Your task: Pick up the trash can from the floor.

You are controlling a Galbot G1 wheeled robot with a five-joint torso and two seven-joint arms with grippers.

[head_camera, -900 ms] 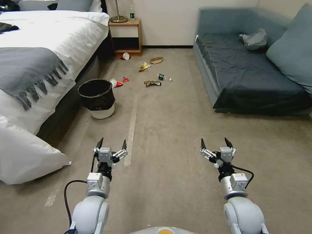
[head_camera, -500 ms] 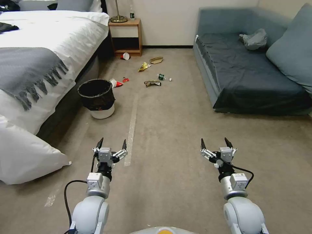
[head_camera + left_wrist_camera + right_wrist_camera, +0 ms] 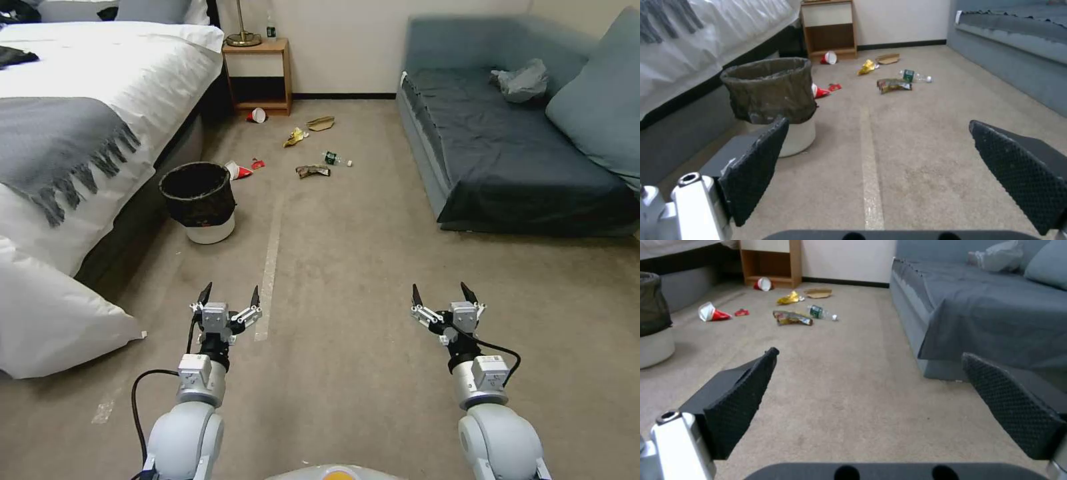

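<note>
Approach time: left gripper (image 3: 227, 295) hovers spread wide, well short of the trash can (image 3: 199, 200); best aim is the lined rim. Right gripper (image 3: 445, 293) idles, also spread.

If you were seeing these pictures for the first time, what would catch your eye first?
The trash can stands upright on the floor beside the bed, with litter scattered beyond it. Nearer, the left end effector and right end effector hover open and empty.
</note>
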